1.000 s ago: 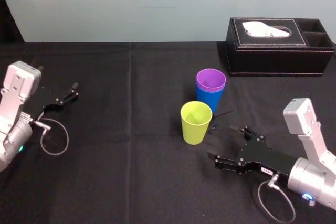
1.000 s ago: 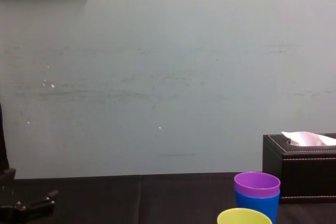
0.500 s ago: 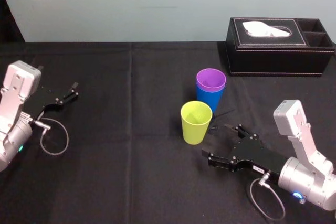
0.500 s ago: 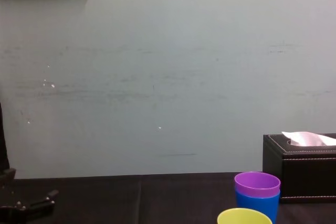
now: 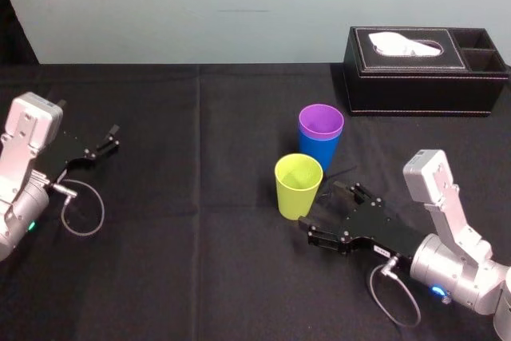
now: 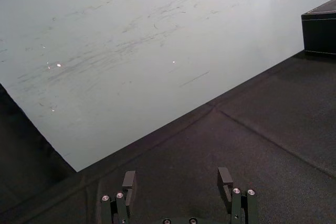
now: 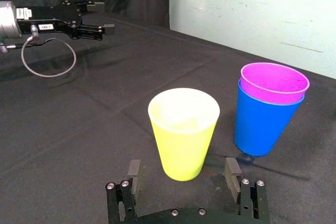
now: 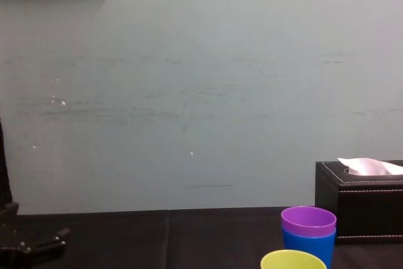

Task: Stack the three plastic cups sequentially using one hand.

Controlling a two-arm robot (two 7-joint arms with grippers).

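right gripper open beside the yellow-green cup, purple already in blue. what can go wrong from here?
1. The open right gripper sits low by the base of the yellow-green cup; a finger touching first could tip it over.
2. The blue cup, with the purple cup nested in it, stands close behind; the far finger might clip that stack.
The left gripper sits parked far left.

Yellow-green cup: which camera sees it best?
The right wrist view. It shows the whole yellow-green cup, rim to base, upright and close in front of the open right tool. The head view shows it from above, farther off. The chest view catches just its rim at the bottom edge.
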